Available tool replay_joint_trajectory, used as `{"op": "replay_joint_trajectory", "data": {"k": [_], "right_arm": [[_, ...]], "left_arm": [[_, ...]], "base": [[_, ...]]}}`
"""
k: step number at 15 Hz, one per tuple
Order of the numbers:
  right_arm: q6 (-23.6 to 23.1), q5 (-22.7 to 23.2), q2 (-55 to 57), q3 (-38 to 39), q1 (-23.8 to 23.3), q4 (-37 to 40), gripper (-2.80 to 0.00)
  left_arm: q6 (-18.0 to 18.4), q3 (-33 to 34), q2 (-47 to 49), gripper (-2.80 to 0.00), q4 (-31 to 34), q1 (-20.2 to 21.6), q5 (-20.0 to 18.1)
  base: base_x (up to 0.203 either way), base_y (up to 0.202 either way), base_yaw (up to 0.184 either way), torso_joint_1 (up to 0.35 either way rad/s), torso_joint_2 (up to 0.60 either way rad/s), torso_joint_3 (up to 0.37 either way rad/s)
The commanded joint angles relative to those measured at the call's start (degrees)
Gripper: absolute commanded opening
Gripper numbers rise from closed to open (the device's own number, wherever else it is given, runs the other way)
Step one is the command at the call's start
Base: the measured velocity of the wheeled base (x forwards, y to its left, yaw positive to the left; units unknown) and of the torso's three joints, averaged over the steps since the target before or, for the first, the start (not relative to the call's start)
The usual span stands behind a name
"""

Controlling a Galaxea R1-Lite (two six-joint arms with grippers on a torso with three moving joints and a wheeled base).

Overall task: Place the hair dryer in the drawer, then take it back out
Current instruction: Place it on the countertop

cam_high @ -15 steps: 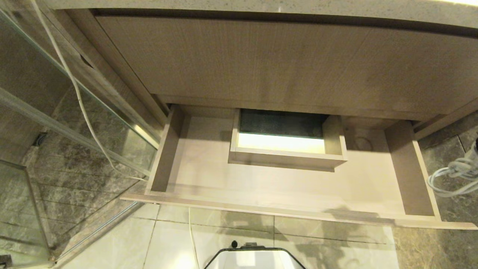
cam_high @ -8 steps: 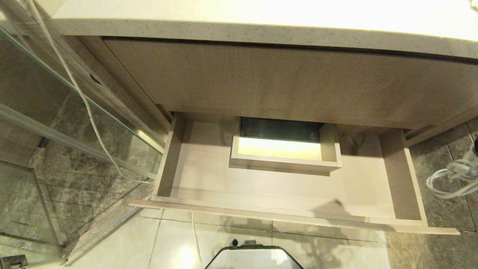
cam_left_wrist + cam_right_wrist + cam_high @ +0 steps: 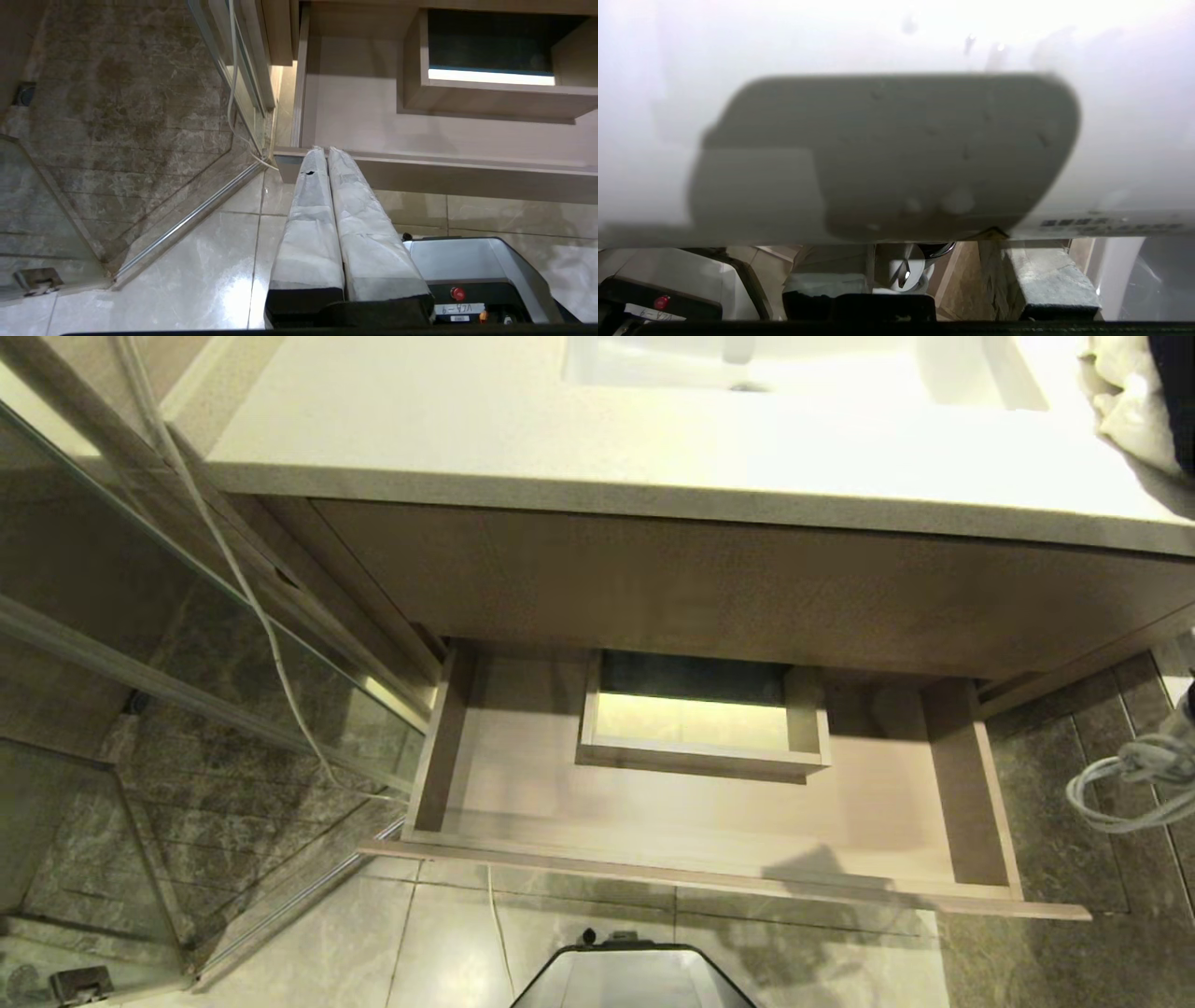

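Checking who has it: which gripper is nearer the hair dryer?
Right. The right gripper holds the hair dryer; the left gripper hangs shut by the drawer front.

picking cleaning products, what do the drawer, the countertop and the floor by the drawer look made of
Drawer: looks like light wood-grain laminate or veneer with a matte finish; fine straight grain lines, though solid wood can't be excluded.
Countertop: pale speckled stone or quartz-like composite; tiny dark flecks along its edge.
Floor: glossy pale tiles beside darker marble-look ones; grout lines and reflections show.
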Motion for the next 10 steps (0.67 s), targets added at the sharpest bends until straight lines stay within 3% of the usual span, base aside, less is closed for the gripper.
{"op": "replay_joint_trajectory", "data": {"k": [1,5,10], "right_arm": [[-0.16,0.01,0.13,0.17,0.0,0.05,-2.8],[-0.16,0.01,0.13,0.32,0.0,0.08,-2.8],[-0.09,0.0,0.04,0.49,-0.07,0.26,-2.8]], "left_arm": [[0.0,0.09,0.0,-2.8,0.01,0.01,0.02],[0.0,0.09,0.0,-2.8,0.01,0.01,0.02],[0.0,0.09,0.0,-2.8,0.01,0.01,0.02]], "base": [[0.0,0.0,0.0,0.243,-0.46,-0.222],[0.0,0.0,0.0,0.174,-0.34,-0.163],[0.0,0.0,0.0,0.004,-0.01,-0.002]]}}
